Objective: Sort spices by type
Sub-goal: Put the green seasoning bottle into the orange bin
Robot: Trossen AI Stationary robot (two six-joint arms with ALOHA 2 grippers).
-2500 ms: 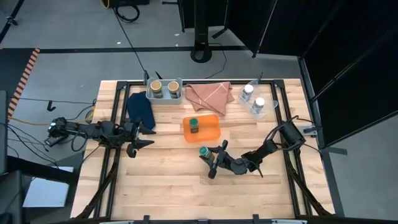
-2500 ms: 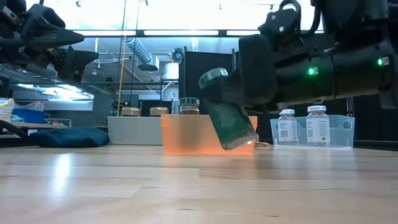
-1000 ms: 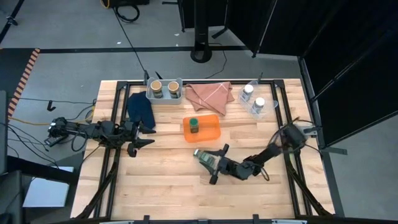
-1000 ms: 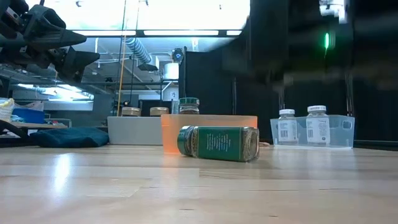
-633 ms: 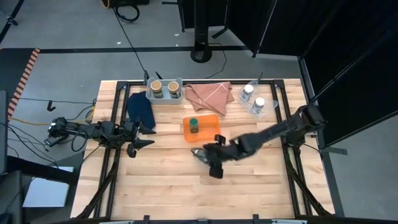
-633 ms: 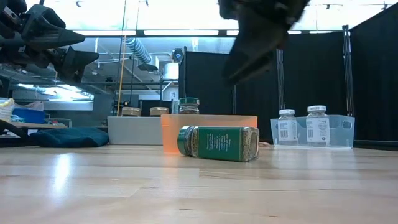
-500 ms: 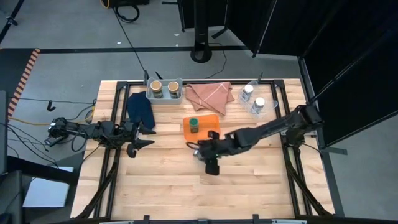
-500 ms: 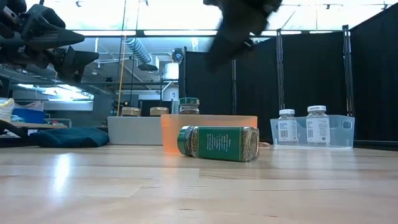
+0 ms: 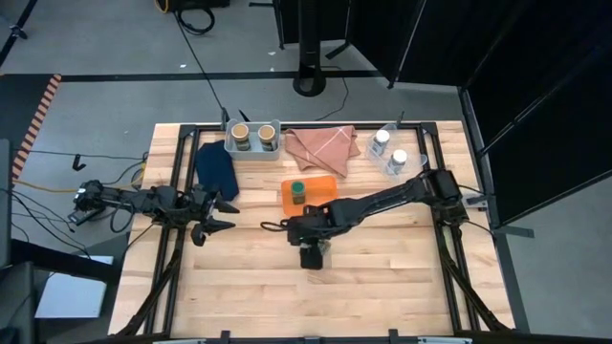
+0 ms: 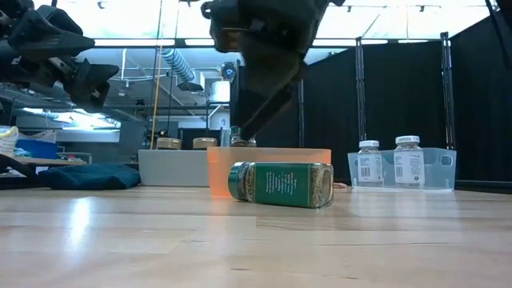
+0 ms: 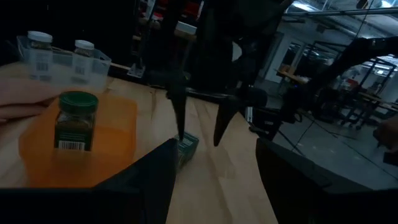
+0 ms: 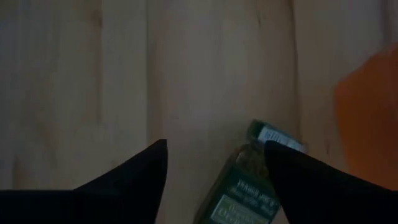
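- My right gripper [image 9: 304, 239] hangs over the bare wood at the middle of the high frame, just below the orange tray [image 9: 323, 203]; its jaws stand apart and hold nothing.
- In the right wrist view I look down between the two dark fingers [image 12: 134, 174] at a green-capped jar [image 12: 245, 180] lying on its side on the table, untouched.
- In the low view that fallen jar [image 10: 282, 184] lies centre frame, cap to the left, in front of the tray.
- A second green-capped jar [image 9: 298, 192] stands upright inside the tray.
- Two tan-capped jars [image 9: 239, 133] sit in the grey bin [image 9: 252, 148] at upper centre-left.
- Two white-capped jars [image 9: 382, 139] stand in a clear bin [image 9: 391, 168] at upper right.
- My left gripper [image 9: 222, 215] waits at the table's left edge, mid-height in the frame, near a dark blue cloth [image 9: 215, 168]; its jaws are narrowly parted and empty.
- A pink cloth [image 9: 321, 146] lies between the two bins.
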